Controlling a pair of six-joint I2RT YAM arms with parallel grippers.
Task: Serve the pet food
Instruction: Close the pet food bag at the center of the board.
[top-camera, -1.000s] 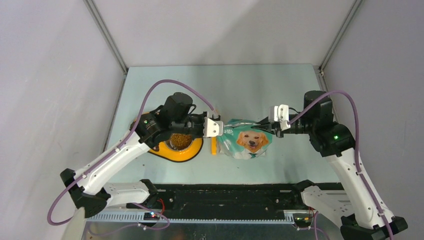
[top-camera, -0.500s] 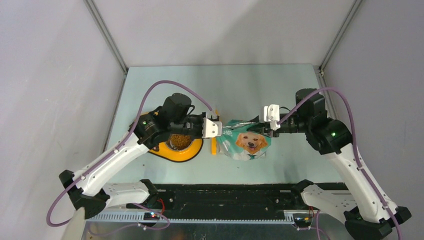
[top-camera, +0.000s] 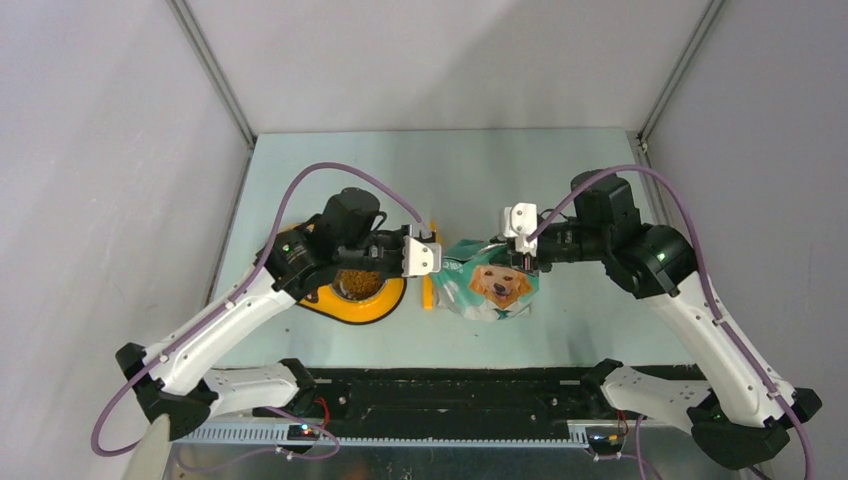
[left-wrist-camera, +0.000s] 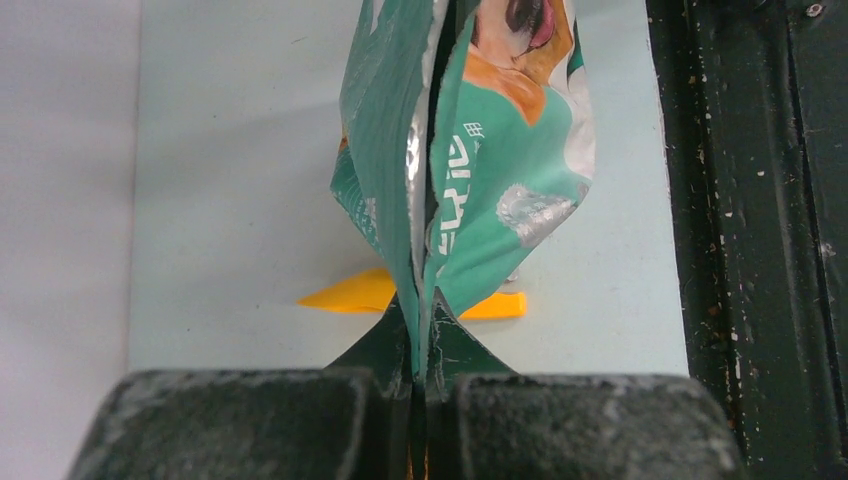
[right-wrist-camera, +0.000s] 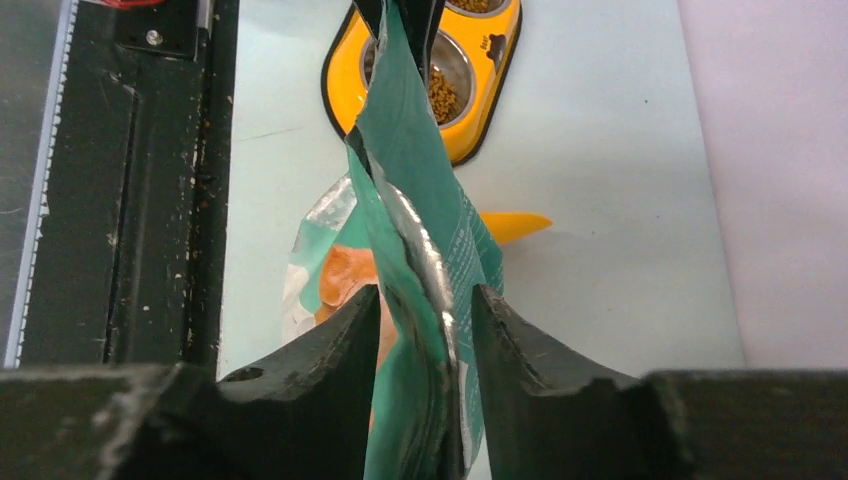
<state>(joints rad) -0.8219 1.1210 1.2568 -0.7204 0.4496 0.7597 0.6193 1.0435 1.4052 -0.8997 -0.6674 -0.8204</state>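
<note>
The pet food (top-camera: 358, 283) is brown kibble lying in a yellow double bowl (top-camera: 385, 303); it also shows in the right wrist view (right-wrist-camera: 441, 95). A green-and-white dog-picture bag (top-camera: 495, 282) stands between the grippers. My left gripper (top-camera: 432, 255) is shut on the bag's left edge (left-wrist-camera: 421, 310). My right gripper (top-camera: 522, 250) is open, its jaws either side of the bag's right top edge (right-wrist-camera: 425, 300), with gaps showing. An orange scoop (top-camera: 428, 292) lies on the table under the bag's left side.
The yellow bowl (right-wrist-camera: 345, 75) lies left of the bag, under my left arm. The black rail (top-camera: 450, 395) runs along the table's near edge. The scoop (left-wrist-camera: 350, 292) lies front to back on the teal table top at the bag's left side.
My right gripper has opened and now has the bag's right edge between its open jaws. My left gripper has kept its hold, hardly moving.
</note>
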